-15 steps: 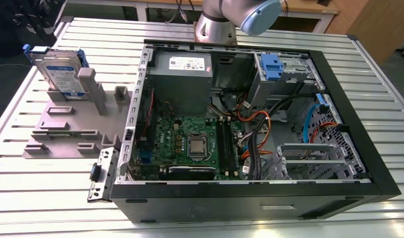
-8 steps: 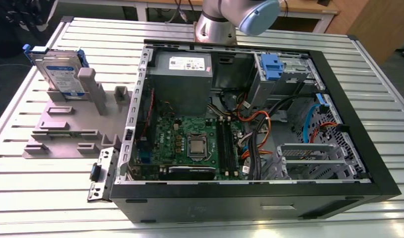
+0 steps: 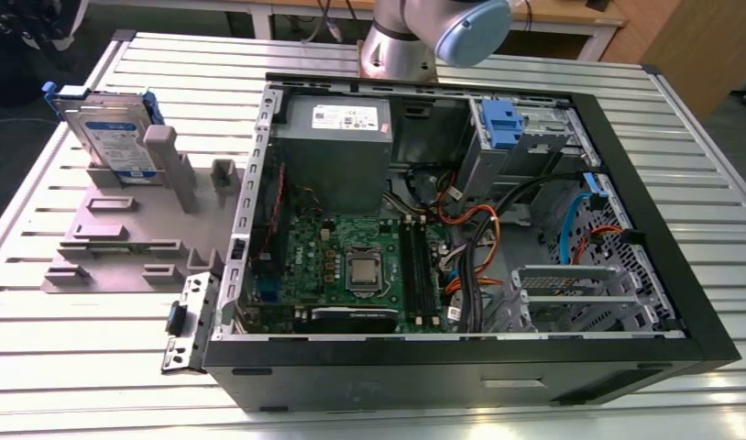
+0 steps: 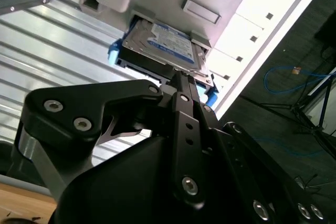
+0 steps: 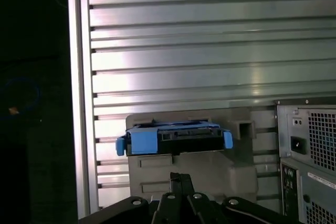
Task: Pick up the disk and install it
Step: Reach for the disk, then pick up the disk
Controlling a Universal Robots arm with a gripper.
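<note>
Ribbed aluminium slats make up the tabletop [image 3: 80,367], whose edge is seen along the exterior view's left, with dark floor beyond it. A grey fixture [image 3: 116,238] is set near that edge, and the disk [image 3: 110,128] is held standing on edge in the slot at its far end, its blue carrier frame showing along the upper edge and at both ends. An open computer case [image 3: 471,376] is laid just beside the fixture on the exterior view's right; a strip of bare slats is left between the fixture and the tabletop's edge, and more bare slats are seen in front of the fixture. Inside the case, a grey power supply [image 3: 336,137] is mounted at the far wall and a blue tab [image 3: 501,124] is seated in the bay beside it. In both wrist views the gripper [image 5: 180,176] is seen with its black fingers pressed together and nothing pinched between them. It is held apart from the disk [image 5: 176,137], with open space above the disk's upper edge. In the second wrist view the gripper [image 4: 178,77] is lined up with the disk [image 4: 163,43].
</note>
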